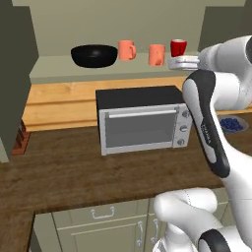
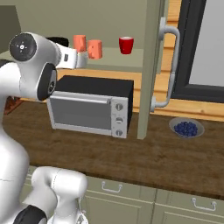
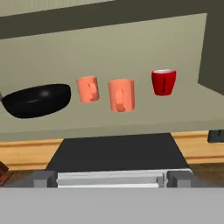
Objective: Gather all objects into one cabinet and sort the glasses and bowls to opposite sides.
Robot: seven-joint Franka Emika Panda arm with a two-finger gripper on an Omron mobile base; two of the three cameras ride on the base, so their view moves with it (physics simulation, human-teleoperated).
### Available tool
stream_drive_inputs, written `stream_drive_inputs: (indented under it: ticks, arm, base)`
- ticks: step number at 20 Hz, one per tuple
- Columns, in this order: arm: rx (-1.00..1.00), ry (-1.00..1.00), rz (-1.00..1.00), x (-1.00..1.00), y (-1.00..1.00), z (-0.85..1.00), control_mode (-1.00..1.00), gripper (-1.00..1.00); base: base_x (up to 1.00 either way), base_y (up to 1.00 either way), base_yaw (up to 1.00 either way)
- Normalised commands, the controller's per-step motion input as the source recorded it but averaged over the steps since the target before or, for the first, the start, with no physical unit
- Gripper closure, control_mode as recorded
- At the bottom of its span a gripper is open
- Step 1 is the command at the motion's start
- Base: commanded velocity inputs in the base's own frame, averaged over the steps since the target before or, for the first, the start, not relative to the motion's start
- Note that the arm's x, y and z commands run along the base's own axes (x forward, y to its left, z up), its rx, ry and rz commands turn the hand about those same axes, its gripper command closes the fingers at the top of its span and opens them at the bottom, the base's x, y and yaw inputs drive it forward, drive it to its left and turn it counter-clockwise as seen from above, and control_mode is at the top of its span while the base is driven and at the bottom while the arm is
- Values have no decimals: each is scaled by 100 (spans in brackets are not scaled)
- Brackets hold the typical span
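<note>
The olive-green wall cabinet (image 1: 17,74) stood open, its pale green shelf (image 1: 54,66) already carrying every object of the task above the boxy silver toaster oven (image 1: 142,120) on the dark wooden bench (image 1: 64,172). The wide glossy black bowl (image 3: 37,99) sat at the shelf's left end. To its right came the two salmon-orange cups (image 3: 88,89) (image 3: 121,94), then the bright red cup (image 3: 163,82), each apart from its neighbour. The nearer orange cup stood only just beside the bowl, so the sorting looked nearly done. Any remaining step would likely be widening that gap, moving the cup rightward toward the red one without brushing the bowl. The tool (image 3: 112,178) hung in front of the shelf over the oven, its two tips set wide apart and holding nothing. A level approach, centred on one cup, would suit best.
</note>
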Motion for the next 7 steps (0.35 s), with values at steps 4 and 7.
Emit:
stream_drive_inputs:
  ticks: [4, 7]
  arm:
    - [0, 0, 0, -100, 6, 31, -100, -100]
    - [0, 0, 0, -100, 8, 35, -100, -100]
  base:
    - [0, 0, 0]
    - [0, 0, 0]
